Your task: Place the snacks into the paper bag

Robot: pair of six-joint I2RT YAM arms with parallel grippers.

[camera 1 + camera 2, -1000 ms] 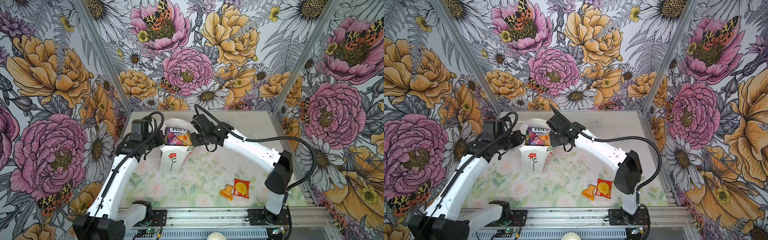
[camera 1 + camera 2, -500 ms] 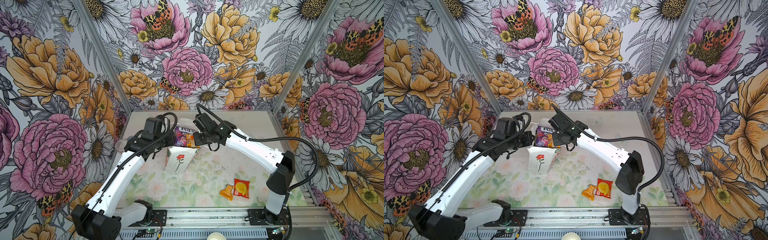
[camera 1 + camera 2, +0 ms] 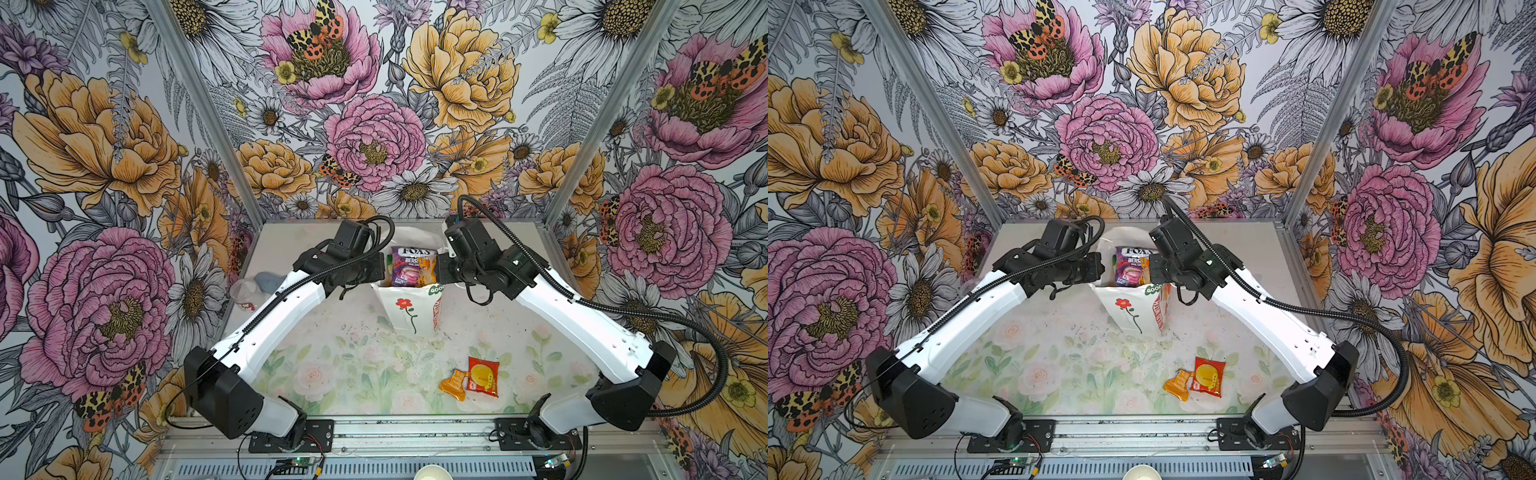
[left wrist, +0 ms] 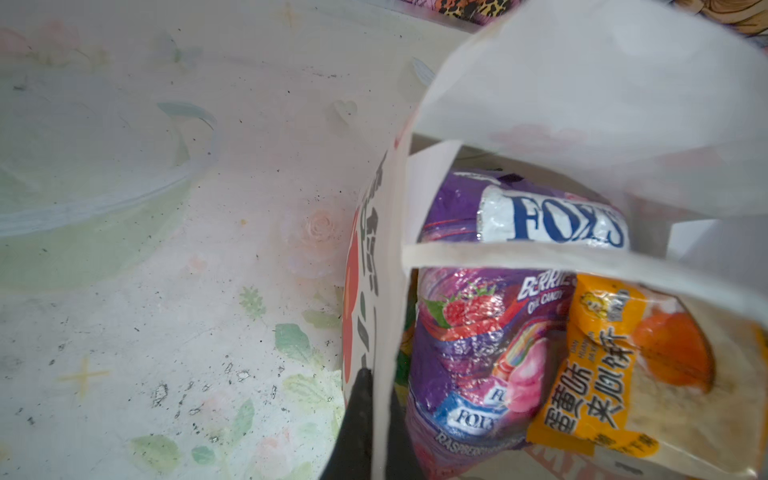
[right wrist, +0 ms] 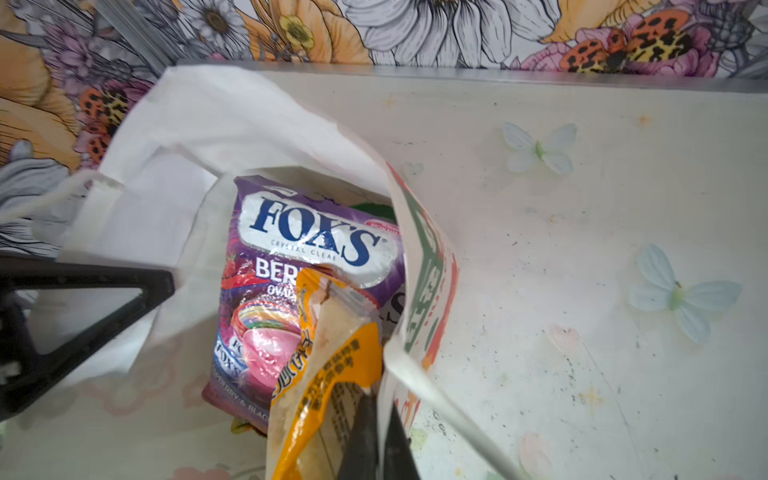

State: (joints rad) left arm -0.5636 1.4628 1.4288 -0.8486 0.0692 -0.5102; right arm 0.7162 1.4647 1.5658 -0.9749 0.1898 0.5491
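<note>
**Left:** the left arm (image 3: 291, 299) reaches in, and my left jaws are pinched shut on the bag (image 3: 405, 309) at its left rim.
**Centre:** the bag stands open with a purple packet (image 3: 409, 266) and a yellow packet (image 4: 602, 374) inside.
**Right:** the right arm (image 3: 561, 307) mirrors it, and my right jaws are clamped on the right rim.
**Lower right:** a red packet (image 3: 482, 376) and an orange packet (image 3: 454, 384) lie touching on the surface (image 3: 353, 365), well apart from the bag. They are nearer the right arm, which I judge should fetch them.

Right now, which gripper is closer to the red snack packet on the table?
Right. The right gripper pinches the bag on the side toward the red packet; the left gripper pinches its opposite side, farther away.
</note>
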